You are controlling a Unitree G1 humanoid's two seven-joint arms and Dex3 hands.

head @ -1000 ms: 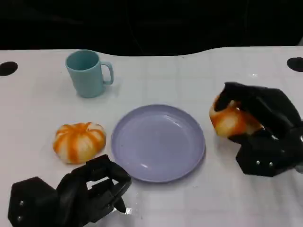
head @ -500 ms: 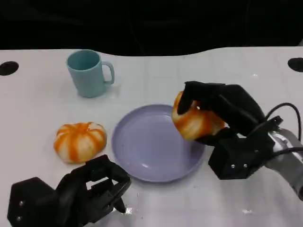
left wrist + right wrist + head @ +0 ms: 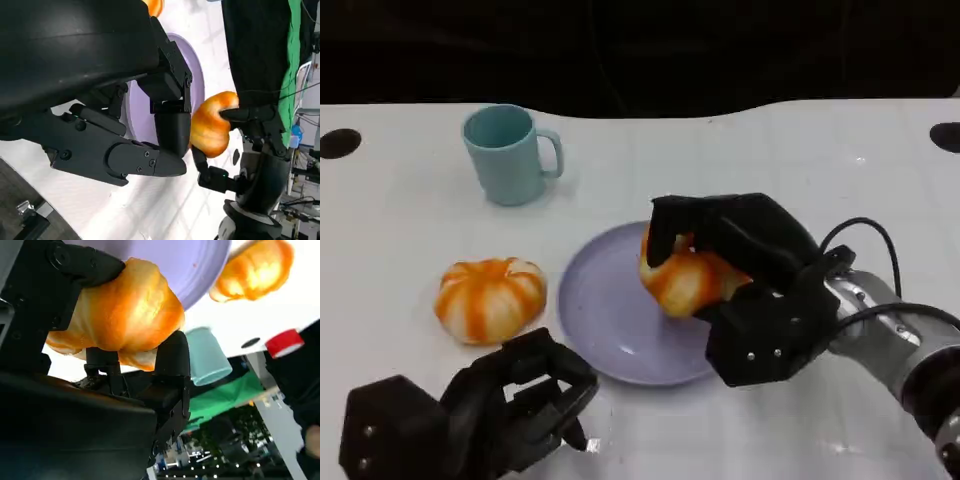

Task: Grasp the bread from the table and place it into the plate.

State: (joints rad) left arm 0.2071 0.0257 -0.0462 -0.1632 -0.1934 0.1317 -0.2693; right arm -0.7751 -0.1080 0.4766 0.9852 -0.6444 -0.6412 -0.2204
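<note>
The right hand (image 3: pixel 745 285) grips a bread roll (image 3: pixel 685 278), its black fingers (image 3: pixel 670 222) wrapped over the top and far side. The roll is rounded, glossy golden orange with paler cream streaks, its crust folded into soft lobes, as the right wrist view (image 3: pixel 117 315) shows up close. It sits over the right part of the lavender plate (image 3: pixel 605 310); whether it touches the plate cannot be told. The left hand (image 3: pixel 480 415) rests near the table's (image 3: pixel 820 150) front edge, fingers curled in and holding nothing. Just beyond it, left of the plate and apart from it, lies a second roll (image 3: pixel 489 298), striped orange and white. Farther back stands a pale teal mug (image 3: pixel 508 154), upright with its handle to the right.
</note>
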